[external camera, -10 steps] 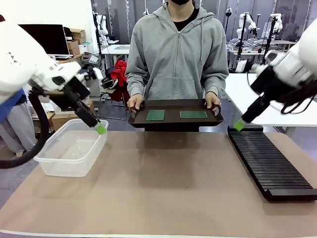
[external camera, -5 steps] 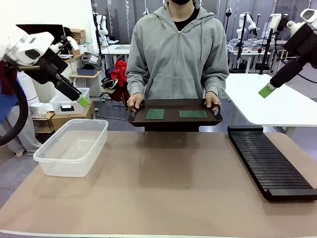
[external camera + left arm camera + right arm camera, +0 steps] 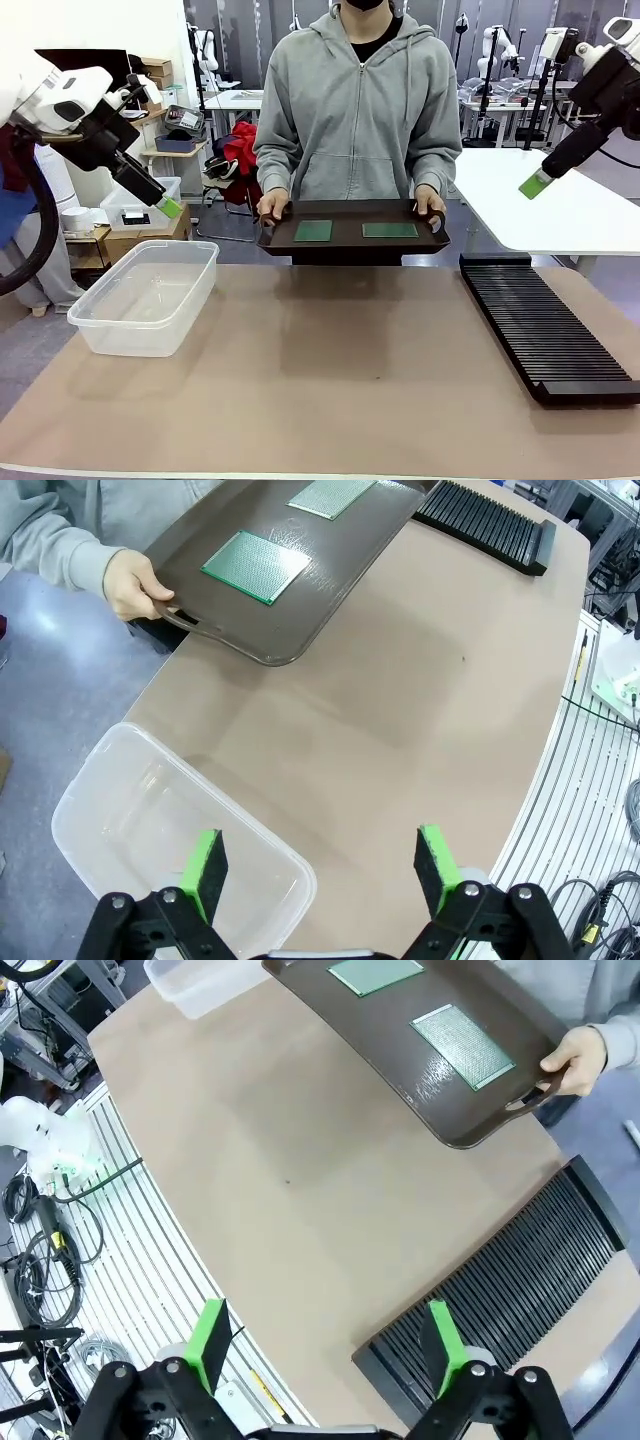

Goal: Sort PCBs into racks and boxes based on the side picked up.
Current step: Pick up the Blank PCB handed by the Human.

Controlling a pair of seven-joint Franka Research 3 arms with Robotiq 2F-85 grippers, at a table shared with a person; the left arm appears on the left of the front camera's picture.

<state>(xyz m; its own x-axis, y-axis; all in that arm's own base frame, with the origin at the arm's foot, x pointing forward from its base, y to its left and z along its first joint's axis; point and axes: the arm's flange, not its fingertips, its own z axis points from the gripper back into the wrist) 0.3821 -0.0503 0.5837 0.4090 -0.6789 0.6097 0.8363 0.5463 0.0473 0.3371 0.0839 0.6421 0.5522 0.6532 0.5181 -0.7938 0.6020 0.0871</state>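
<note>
Front view, widest first: the table [image 3: 330,420] runs from the near edge to a person [image 3: 360,110] standing at its far side. The left arm [image 3: 60,100] and the right arm [image 3: 615,75] are both raised high at the outer edges of the scene. A second ago they hung low, the left one over the box and the right one at the far end of the rack. They have since swung up and outward and have barely shifted in the last half second.

The clear box [image 3: 145,300] sits on the left of the table with nothing in it, and the black rack [image 3: 545,335] lies along the right side with its slots bare. Between them, at the far edge, the person holds a dark brown tray [image 3: 348,243] by its handles. One hand [image 3: 271,207] is at its left end and the other hand [image 3: 430,203] at its right end.

The left gripper [image 3: 322,855] hangs above the near corner of the box, its green pads wide apart with nothing between them. The right gripper [image 3: 325,1335] hovers high over the near end of the rack, fingers likewise spread and bare.

The two PCBs lie flat on the tray, well apart from each other and from both grippers, the left PCB [image 3: 313,231] squarer and the right PCB [image 3: 390,230] longer. From the right wrist view the right one looks greyer.

I judge that the arms have cleared the middle so the tray can be offered. Sorting has not begun, and the next move calls for a long reach across to the far edge.
</note>
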